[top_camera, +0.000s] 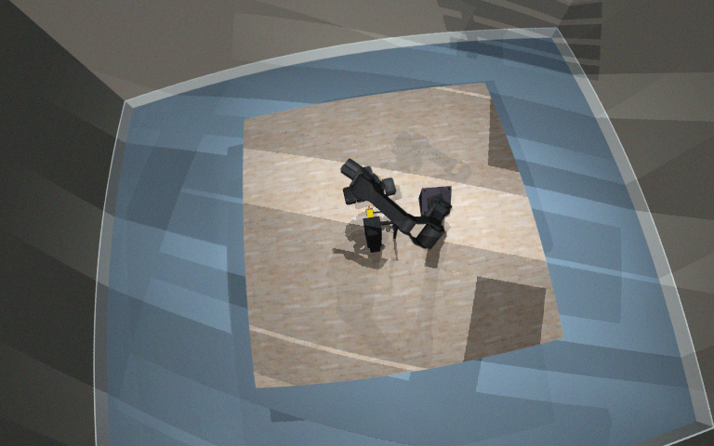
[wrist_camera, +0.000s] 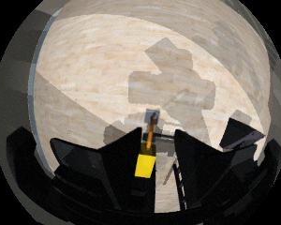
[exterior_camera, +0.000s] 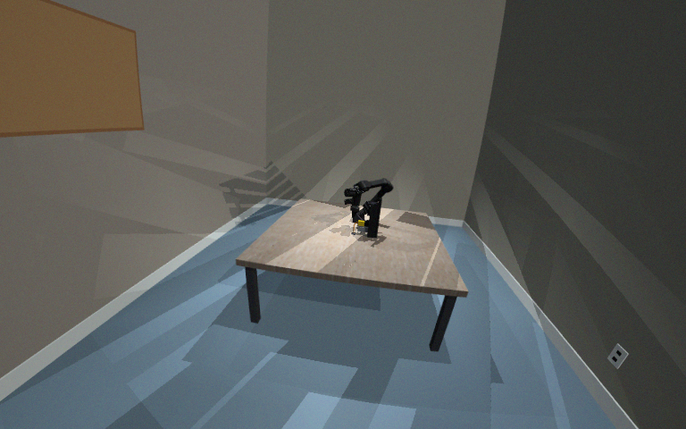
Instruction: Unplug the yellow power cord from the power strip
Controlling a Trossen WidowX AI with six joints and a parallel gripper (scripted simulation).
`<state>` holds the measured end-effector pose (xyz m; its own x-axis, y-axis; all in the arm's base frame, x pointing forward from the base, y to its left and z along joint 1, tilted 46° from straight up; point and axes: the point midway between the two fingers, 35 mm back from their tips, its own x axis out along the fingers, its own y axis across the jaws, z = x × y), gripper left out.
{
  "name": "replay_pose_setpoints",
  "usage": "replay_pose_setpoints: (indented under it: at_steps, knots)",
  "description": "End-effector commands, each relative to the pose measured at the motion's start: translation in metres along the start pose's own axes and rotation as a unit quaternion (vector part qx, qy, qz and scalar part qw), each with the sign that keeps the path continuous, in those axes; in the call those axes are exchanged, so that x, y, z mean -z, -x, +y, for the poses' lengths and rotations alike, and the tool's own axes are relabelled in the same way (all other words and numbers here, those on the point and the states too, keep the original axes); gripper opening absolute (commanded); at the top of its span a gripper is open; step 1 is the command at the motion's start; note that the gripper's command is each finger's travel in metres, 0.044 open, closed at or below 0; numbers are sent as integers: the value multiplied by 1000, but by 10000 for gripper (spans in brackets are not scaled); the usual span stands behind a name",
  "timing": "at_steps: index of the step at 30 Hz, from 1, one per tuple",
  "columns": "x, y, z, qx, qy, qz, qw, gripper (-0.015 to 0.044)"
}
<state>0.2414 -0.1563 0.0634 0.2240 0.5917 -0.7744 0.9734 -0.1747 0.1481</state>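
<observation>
My gripper (wrist_camera: pixel 158 132) is partly open, with a gap between its fingers and nothing held. In the wrist view the yellow plug (wrist_camera: pixel 145 166) (top_camera: pixel 369 212) (exterior_camera: pixel 361 222) shows in front of the left finger's inner edge, apart from the right finger. Whether it touches the left finger cannot be told. An orange cord (wrist_camera: pixel 150 134) runs from the plug's far end to a small grey plate (wrist_camera: pixel 152 115). A tall black block (top_camera: pixel 372 234) (exterior_camera: pixel 373 219), which may be the power strip, stands upright right beside the plug. The fingertips are hidden under the arm in the top view.
The arm's dark base (top_camera: pixel 434 196) (wrist_camera: pixel 241 135) stands right of the plug. The arm (top_camera: pixel 389 207) reaches over from it. Thin black rods (wrist_camera: pixel 180 183) stand near the right finger. All stands on the wooden table (top_camera: pixel 305 309) (exterior_camera: pixel 304 255), away from its edges.
</observation>
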Motion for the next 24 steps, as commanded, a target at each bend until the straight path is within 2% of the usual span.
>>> replay_pose_setpoints:
  at_steps: [1, 24]
  knots:
    - [15, -20, 7, 18, -46, 54, 997, 160]
    - [36, -17, 9, 18, -46, 54, 997, 160]
